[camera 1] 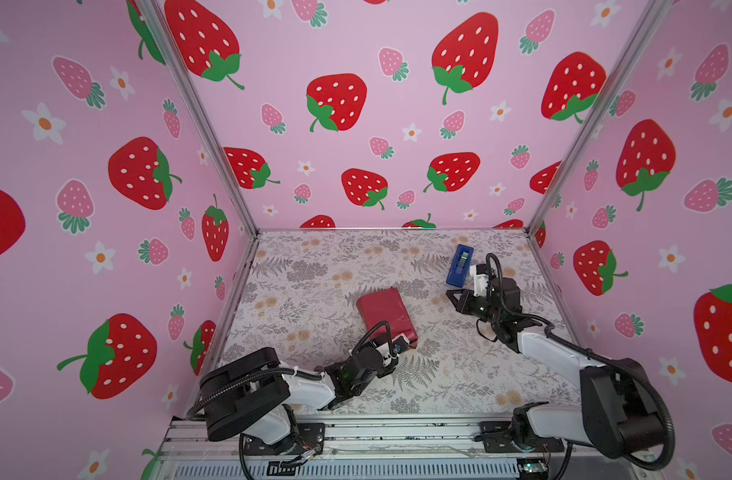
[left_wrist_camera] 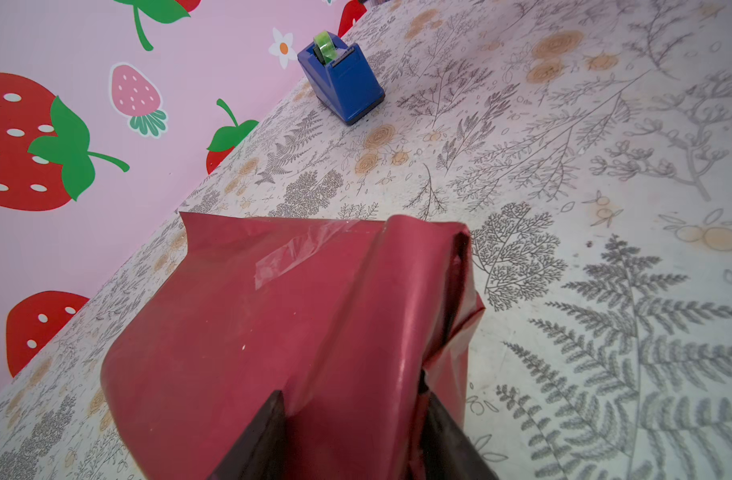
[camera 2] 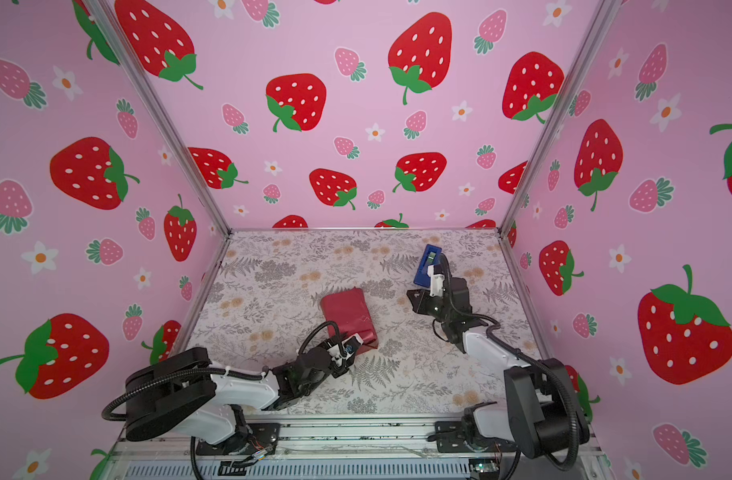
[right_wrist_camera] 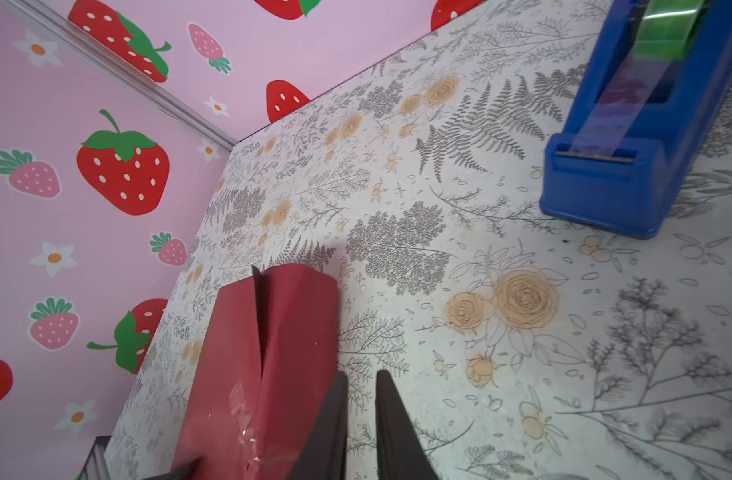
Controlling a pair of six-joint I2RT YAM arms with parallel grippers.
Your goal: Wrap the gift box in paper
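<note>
paper [camera 1: 383, 311] sits folded into a maroon parcel near the middle of the floral surface [camera 1: 314, 270], lying at a slant in both top views [camera 2: 347, 311]; the gift box is hidden inside it, so i can't see the box itself. a strip of clear tape [left_wrist_camera: 289, 262] crosses the top seam. my left arm lies low, its forearm stretched from the near left base toward the middle and its wrist bent so that the left tool [camera 1: 403, 343] meets the parcel's near end. in the left wrist view its fingers [left_wrist_camera: 264, 436] straddle a raised fold of paper there, half closed and pinching that ridge. my right arm rises at the elbow from the near right base, with the forearm running toward the far left and the wrist turned so that the right tool [camera 1: 451, 296] points left toward the middle. it is apart from the parcel and just beside the blue tape dispenser [camera 1: 459, 266], which stands near the far right corner. in the right wrist view its fingers [right_wrist_camera: 397, 428] stand narrowly apart over bare surface with nothing between them.
</note>
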